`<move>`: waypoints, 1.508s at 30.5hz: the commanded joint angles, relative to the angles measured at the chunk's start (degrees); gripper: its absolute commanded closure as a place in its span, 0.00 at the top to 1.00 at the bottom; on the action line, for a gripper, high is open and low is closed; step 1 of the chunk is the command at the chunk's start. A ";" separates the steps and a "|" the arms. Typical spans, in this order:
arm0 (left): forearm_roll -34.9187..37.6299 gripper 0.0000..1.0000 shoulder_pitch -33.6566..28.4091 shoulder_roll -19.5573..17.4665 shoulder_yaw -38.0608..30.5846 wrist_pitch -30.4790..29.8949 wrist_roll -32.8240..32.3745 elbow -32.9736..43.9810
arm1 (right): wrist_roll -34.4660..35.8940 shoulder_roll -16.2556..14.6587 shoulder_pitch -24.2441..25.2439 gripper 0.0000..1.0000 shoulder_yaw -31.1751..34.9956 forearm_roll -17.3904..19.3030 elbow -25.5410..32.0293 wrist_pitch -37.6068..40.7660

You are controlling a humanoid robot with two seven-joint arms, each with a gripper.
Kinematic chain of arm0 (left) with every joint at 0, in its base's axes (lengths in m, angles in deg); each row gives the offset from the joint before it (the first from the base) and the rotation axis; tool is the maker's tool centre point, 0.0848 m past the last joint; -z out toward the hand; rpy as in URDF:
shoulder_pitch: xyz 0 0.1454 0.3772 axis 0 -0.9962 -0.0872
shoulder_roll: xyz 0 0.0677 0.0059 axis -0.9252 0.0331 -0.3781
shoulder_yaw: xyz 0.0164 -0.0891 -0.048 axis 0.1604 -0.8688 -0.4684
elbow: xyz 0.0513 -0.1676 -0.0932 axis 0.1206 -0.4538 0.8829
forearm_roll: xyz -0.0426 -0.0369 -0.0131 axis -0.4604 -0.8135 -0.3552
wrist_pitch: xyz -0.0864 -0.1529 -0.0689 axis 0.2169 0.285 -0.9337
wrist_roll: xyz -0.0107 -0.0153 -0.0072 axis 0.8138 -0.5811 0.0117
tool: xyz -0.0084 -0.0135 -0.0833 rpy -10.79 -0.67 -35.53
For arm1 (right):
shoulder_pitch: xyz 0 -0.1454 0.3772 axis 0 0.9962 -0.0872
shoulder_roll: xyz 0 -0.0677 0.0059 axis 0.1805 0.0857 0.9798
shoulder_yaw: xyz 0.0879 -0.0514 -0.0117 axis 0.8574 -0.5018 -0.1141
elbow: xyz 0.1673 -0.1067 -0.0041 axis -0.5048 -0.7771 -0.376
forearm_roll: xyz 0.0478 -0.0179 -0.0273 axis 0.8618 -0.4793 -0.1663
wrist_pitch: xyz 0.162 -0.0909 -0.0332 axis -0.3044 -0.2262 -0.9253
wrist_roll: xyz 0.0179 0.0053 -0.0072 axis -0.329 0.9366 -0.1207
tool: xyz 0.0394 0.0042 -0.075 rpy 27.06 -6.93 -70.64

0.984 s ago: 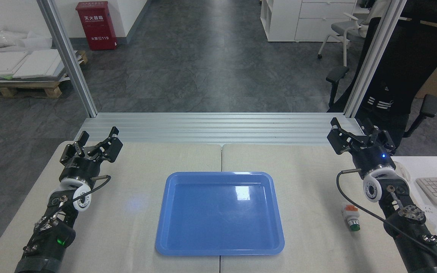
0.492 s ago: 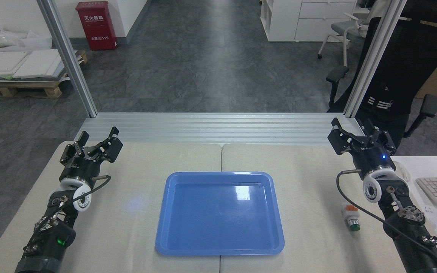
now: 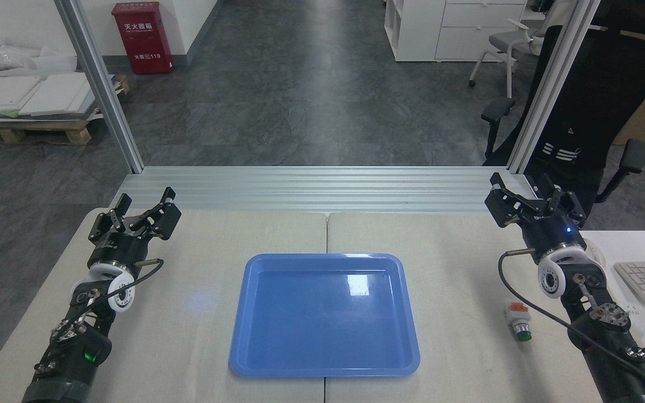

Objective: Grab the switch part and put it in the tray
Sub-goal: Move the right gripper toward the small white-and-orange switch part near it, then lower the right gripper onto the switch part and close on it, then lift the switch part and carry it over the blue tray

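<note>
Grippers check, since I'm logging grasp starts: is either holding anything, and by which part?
Nothing held: left gripper and right gripper are open; the switch part lies on the table.

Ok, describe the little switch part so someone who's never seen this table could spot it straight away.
Start at the large shallow glossy blue plastic tray in the middle of the pale table. Look right, across bare tabletop, to beside the right arm's forearm: the small push-button switch part lies there. Nothing else on the table has its white body, orange block and round green cap.
</note>
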 commanded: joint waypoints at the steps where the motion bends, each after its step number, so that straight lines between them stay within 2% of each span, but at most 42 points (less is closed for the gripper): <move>1: 0.00 1.00 0.00 0.00 0.00 0.07 -0.02 0.00 | -0.10 -0.04 0.26 0.98 0.00 0.00 0.10 -0.01; 5: 0.00 1.00 0.00 0.00 0.00 -0.02 -0.02 0.00 | -3.16 0.13 2.01 0.98 -0.09 -0.08 0.53 -0.19; 8: 0.00 1.00 0.00 0.00 0.00 0.07 -0.02 0.00 | -6.77 -0.30 4.73 0.98 0.09 -0.09 4.04 -0.28; 11: 0.00 1.00 0.00 0.09 0.00 -0.02 -0.02 0.00 | -8.09 -3.72 8.25 0.98 0.00 -0.09 7.30 -0.28; 13: 0.00 1.00 0.00 0.00 0.00 -0.02 -0.02 0.00 | -8.09 -5.57 10.18 0.98 0.00 -0.09 7.48 -0.19; 19: 0.00 1.00 0.00 0.00 0.00 -0.02 -0.02 0.00 | -9.50 -8.04 16.16 0.98 -0.61 -0.44 5.11 -0.01; 24: 0.00 1.00 0.00 0.00 0.00 0.07 -0.02 0.00 | -9.59 -7.34 19.15 0.98 -1.84 -0.35 2.91 0.25; 32: 0.00 1.00 0.00 0.00 0.00 -0.02 -0.02 0.00 | -9.59 -6.90 19.86 0.98 -4.22 -0.17 2.21 -0.10; 42: 0.00 1.00 0.00 0.00 0.00 0.07 -0.02 0.00 | -9.59 -4.17 20.03 0.97 -4.39 -0.17 0.19 -0.10; 43: 0.00 1.00 0.00 0.00 0.00 -0.02 -0.02 0.00 | -9.59 -3.82 19.95 0.95 -4.39 -0.26 0.19 -0.10; 44: 0.00 1.00 0.00 0.00 0.00 -0.02 -0.02 0.00 | -9.59 -3.65 20.12 0.86 -4.48 -0.52 0.19 0.07; 46: 0.00 1.00 0.00 0.00 0.00 0.07 -0.02 0.00 | -9.59 -3.73 20.47 0.57 -5.09 -1.23 0.19 -0.19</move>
